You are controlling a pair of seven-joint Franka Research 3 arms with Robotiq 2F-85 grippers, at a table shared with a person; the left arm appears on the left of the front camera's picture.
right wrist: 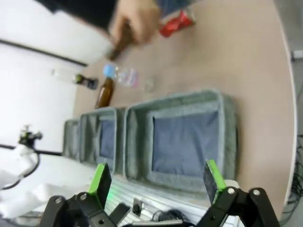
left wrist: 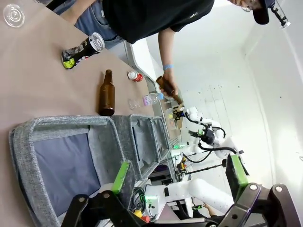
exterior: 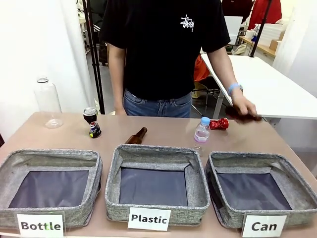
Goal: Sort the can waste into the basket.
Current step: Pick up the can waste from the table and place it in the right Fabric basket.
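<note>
The shiny red can (exterior: 218, 123) lies on its side at the far right of the table, just left of the person's hand (exterior: 245, 105), which holds up a brown bottle. The dark can (exterior: 91, 122) stands tilted at the far left. The grey basket labelled "Can" (exterior: 225, 210) sits at the front right with nothing in it. In the left wrist view my left gripper (left wrist: 180, 174) is open off to the side of the near basket, with the dark can (left wrist: 80, 51) and red can (left wrist: 135, 76) far off. My right gripper (right wrist: 156, 177) is open short of the Can basket (right wrist: 226, 137); the red can (right wrist: 176, 23) lies beyond.
Baskets labelled "Bottle" (exterior: 49, 154) and "Plastic" (exterior: 148, 151) fill the front left and middle. A brown glass bottle (exterior: 136, 136) lies behind the Plastic basket, next to a small blue-capped plastic bottle (exterior: 201, 131). A large clear bottle (exterior: 48, 101) stands at the far left.
</note>
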